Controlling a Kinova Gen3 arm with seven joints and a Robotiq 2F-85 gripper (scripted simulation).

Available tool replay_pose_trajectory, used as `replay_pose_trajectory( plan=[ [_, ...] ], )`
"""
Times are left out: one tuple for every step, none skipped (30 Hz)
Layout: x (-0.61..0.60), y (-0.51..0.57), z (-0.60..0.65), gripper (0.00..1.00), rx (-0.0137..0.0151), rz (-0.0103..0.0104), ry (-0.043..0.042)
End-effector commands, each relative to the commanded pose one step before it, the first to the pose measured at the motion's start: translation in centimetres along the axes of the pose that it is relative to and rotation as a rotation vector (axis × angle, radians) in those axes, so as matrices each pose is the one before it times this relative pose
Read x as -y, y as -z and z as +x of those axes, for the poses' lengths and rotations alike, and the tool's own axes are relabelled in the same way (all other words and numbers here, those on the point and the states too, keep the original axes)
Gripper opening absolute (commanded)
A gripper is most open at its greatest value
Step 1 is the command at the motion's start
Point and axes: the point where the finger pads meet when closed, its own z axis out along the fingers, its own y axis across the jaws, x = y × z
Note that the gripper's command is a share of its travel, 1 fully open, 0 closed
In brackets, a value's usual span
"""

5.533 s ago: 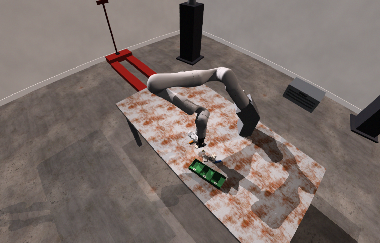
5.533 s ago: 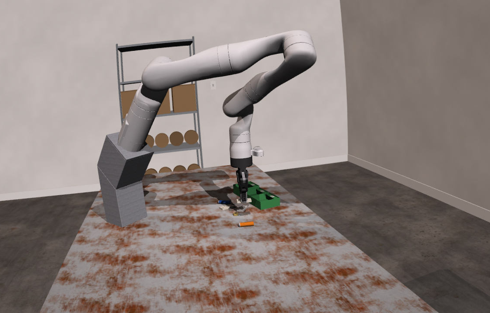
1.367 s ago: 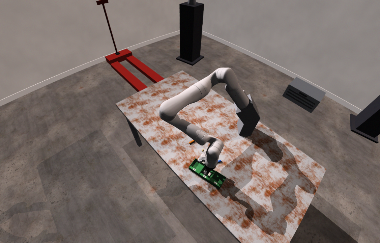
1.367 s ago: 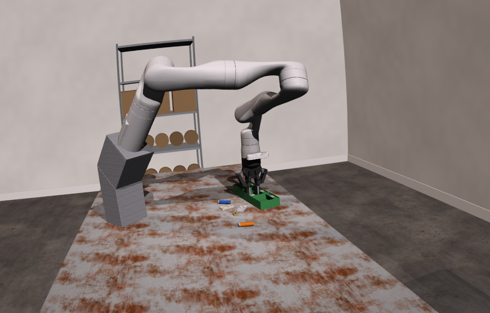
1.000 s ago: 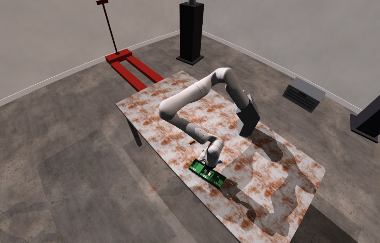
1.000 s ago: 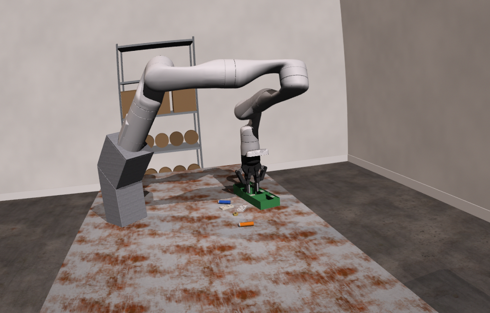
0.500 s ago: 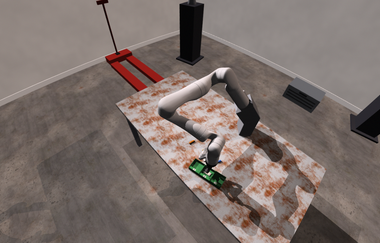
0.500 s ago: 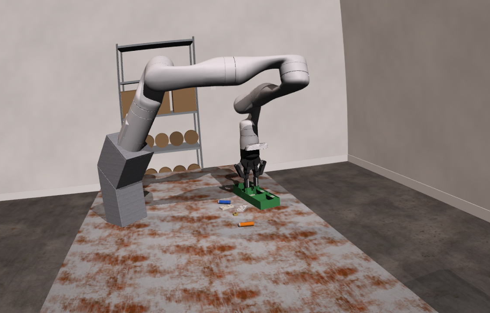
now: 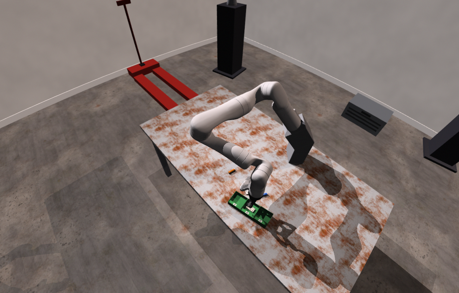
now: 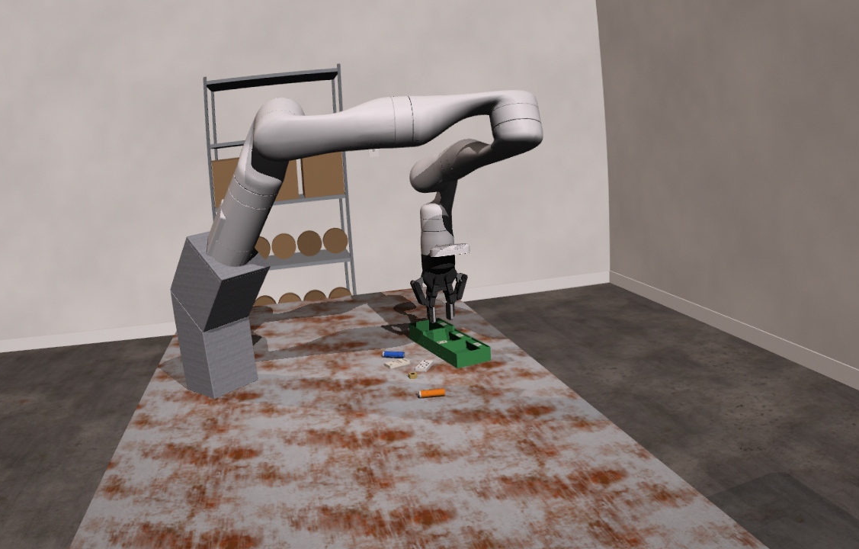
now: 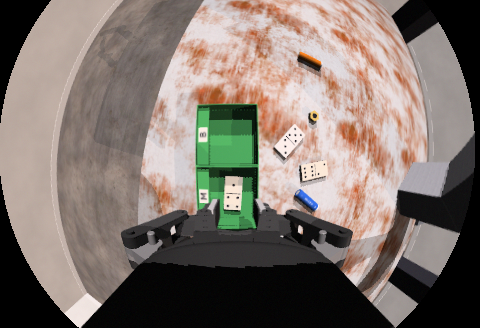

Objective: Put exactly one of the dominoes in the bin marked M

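Note:
A green bin (image 9: 234, 201) (image 10: 469, 357) (image 11: 227, 107) with several compartments stands near the table's edge. Small labels sit on its side wall; I cannot read their letters. One white domino (image 11: 234, 194) (image 9: 250, 209) lies in the middle compartment, right under my fingertips. My gripper (image 9: 251, 201) (image 10: 439, 313) (image 11: 236, 207) hangs upright over that compartment with its fingers parted, clear of the domino. Two more dominoes (image 11: 290, 140) (image 11: 314, 171) (image 10: 424, 365) (image 10: 396, 363) lie flat on the table beside the bin.
A blue cylinder (image 11: 307, 199) (image 10: 392, 354) (image 9: 265, 194), an orange cylinder (image 11: 310, 60) (image 10: 431, 392) (image 9: 231, 170) and a small yellow nut (image 11: 312, 118) (image 10: 412, 374) lie on the rusty table (image 9: 318, 218). The arm's grey base (image 10: 214, 327) stands at the far side.

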Motion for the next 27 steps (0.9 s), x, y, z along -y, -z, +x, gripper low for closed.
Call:
replay_pose_trajectory(
  plan=[
    [0.443, 1.328, -0.031, 1.0, 0.00225, 0.01194, 0.00147],
    [0.0, 0.4, 0.0, 1.0, 0.0, 0.0, 0.0],
    [0.0, 0.4, 0.0, 1.0, 0.0, 0.0, 0.0],
    [0.0, 0.4, 0.0, 1.0, 0.0, 0.0, 0.0],
    [0.0, 0.4, 0.0, 1.0, 0.0, 0.0, 0.0],
    [0.0, 0.4, 0.0, 1.0, 0.0, 0.0, 0.0],
    [0.0, 0.4, 0.0, 1.0, 0.0, 0.0, 0.0],
    [0.0, 0.4, 0.0, 1.0, 0.0, 0.0, 0.0],
    [0.0, 0.0, 0.0, 1.0, 0.0, 0.0, 0.0],
    [0.0, 0.0, 0.0, 1.0, 0.0, 0.0, 0.0],
    [0.001, 0.4, 0.0, 1.0, 0.0, 0.0, 0.0],
    [0.0, 0.4, 0.0, 1.0, 0.0, 0.0, 0.0],
    [0.0, 0.4, 0.0, 1.0, 0.0, 0.0, 0.0],
    [0.0, 0.4, 0.0, 1.0, 0.0, 0.0, 0.0],
    [0.0, 0.4, 0.0, 1.0, 0.0, 0.0, 0.0],
    [0.0, 0.4, 0.0, 1.0, 0.0, 0.0, 0.0],
    [0.0, 0.4, 0.0, 1.0, 0.0, 0.0, 0.0],
    [0.0, 0.4, 0.0, 1.0, 0.0, 0.0, 0.0],
    [0.0, 0.4, 0.0, 1.0, 0.0, 0.0, 0.0],
    [0.0, 0.4, 0.0, 1.0, 0.0, 0.0, 0.0],
    [0.0, 0.4, 0.0, 1.0, 0.0, 0.0, 0.0],
    [0.0, 0.4, 0.0, 1.0, 0.0, 0.0, 0.0],
    [0.0, 0.4, 0.0, 1.0, 0.0, 0.0, 0.0],
    [0.0, 0.4, 0.0, 1.0, 0.0, 0.0, 0.0],
    [0.0, 0.4, 0.0, 1.0, 0.0, 0.0, 0.0],
    [0.0, 0.0, 0.0, 1.0, 0.0, 0.0, 0.0],
    [0.0, 0.0, 0.0, 1.0, 0.0, 0.0, 0.0]
  ],
)
